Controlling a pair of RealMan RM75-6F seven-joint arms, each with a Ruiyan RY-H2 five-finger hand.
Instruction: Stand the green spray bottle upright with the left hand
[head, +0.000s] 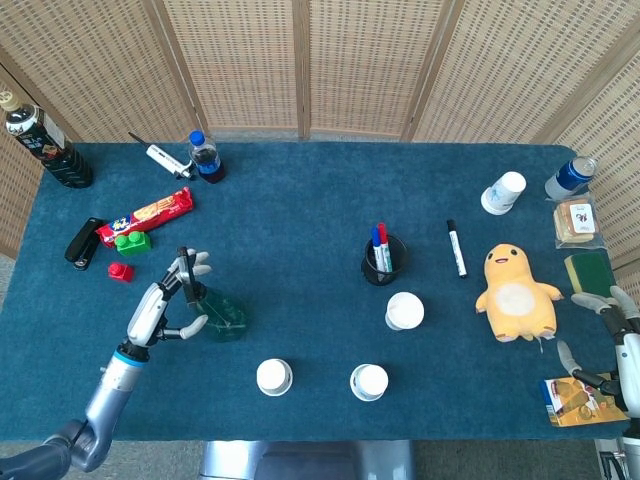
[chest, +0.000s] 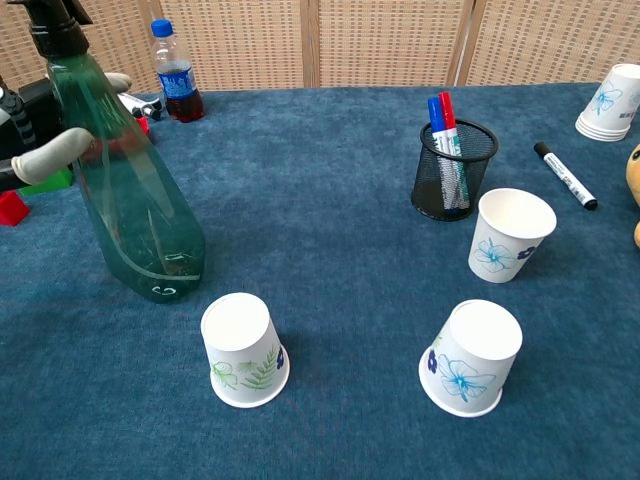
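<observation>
On the blue table (head: 300, 230), the left robot hand (head: 165, 300) clasps the nearly upright green spray bottle (chest: 125, 190).

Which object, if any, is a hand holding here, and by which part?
The left hand holds the green spray bottle around its upper body, below the black nozzle. The right hand holds nothing.
</observation>
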